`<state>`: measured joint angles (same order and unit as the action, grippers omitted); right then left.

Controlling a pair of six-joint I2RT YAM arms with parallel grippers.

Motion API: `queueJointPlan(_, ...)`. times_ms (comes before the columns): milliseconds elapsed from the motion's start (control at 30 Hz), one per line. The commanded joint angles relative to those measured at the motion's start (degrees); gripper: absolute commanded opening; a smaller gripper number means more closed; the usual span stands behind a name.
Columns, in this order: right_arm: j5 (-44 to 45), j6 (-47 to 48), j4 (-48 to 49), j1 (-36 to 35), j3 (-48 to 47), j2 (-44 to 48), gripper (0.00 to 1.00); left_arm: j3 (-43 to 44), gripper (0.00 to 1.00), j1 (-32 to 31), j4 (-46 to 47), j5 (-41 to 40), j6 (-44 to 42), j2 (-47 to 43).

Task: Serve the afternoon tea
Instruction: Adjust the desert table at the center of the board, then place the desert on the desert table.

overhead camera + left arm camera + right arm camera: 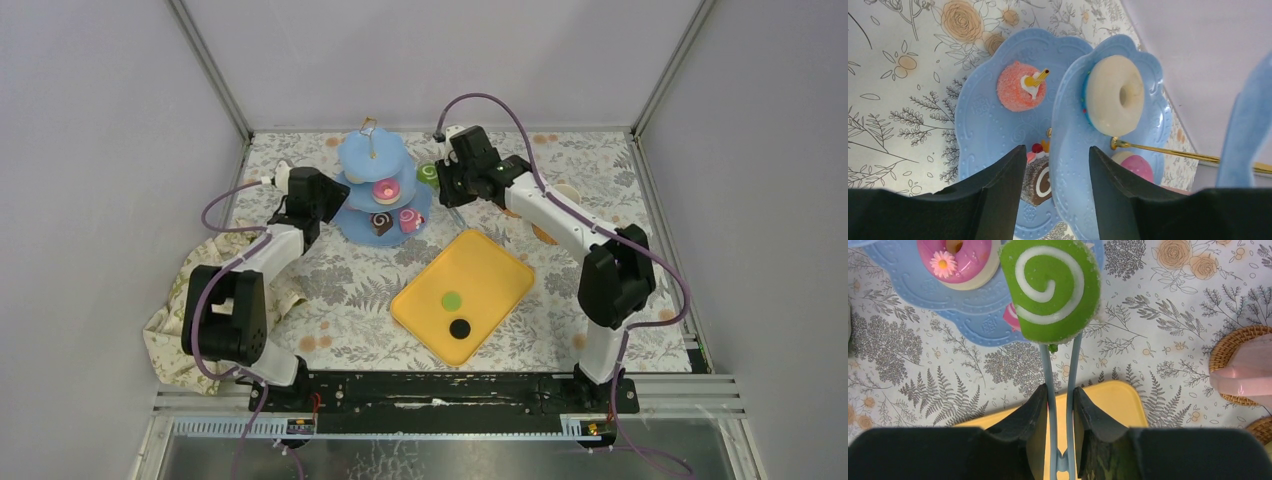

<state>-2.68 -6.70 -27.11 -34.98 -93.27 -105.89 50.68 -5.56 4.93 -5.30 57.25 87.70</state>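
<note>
The light-blue three-tier stand (352, 215) stands at the back centre with a pink doughnut (385, 191), a brown roll (381, 222) and a pink swirl (410, 218) on it. My left gripper (322, 200) is open at the stand's left side. In the left wrist view its jaws (1055, 170) straddle the middle tier's rim (1073, 145), above the brown roll (1040, 180); an orange pastry (1020, 92) and a white doughnut (1113, 95) lie beyond. My right gripper (1061, 395) is shut on blue tongs (1072, 360) that hold a green swirl roll (1050, 290) beside the stand's bottom tier (948, 295).
A yellow tray (490, 270) in the centre holds a green disc (452, 299) and a black disc (459, 327). A pink mug (1248, 372) sits on a wicker coaster (1228, 347) to the right. A crumpled beige cloth (175, 325) lies at the left. Walls enclose the table.
</note>
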Motion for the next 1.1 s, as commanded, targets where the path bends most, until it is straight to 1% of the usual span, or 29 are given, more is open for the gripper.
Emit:
queueJointPlan(0,-0.99,0.91,-0.41,-0.70,-4.73,-1.30,0.14,-0.02,0.57,0.42,0.03,-2.72,0.70,-2.94)
queueJointPlan(467,-2.06,1.49,-5.25,-0.73,-16.57,-10.52,0.13,-3.37,0.57,0.37,-1.35,-5.02,3.52,-9.51)
queueJointPlan(933,-2.90,1.34,-13.84,-0.79,-35.78,-22.96,0.14,-5.02,0.57,-1.53,-1.06,-5.21,4.36,-15.50)
queueJointPlan(1067,-3.53,0.54,-14.43,-0.83,-39.13,-25.35,0.14,-5.53,0.57,-2.03,-1.11,-5.24,4.23,-16.60)
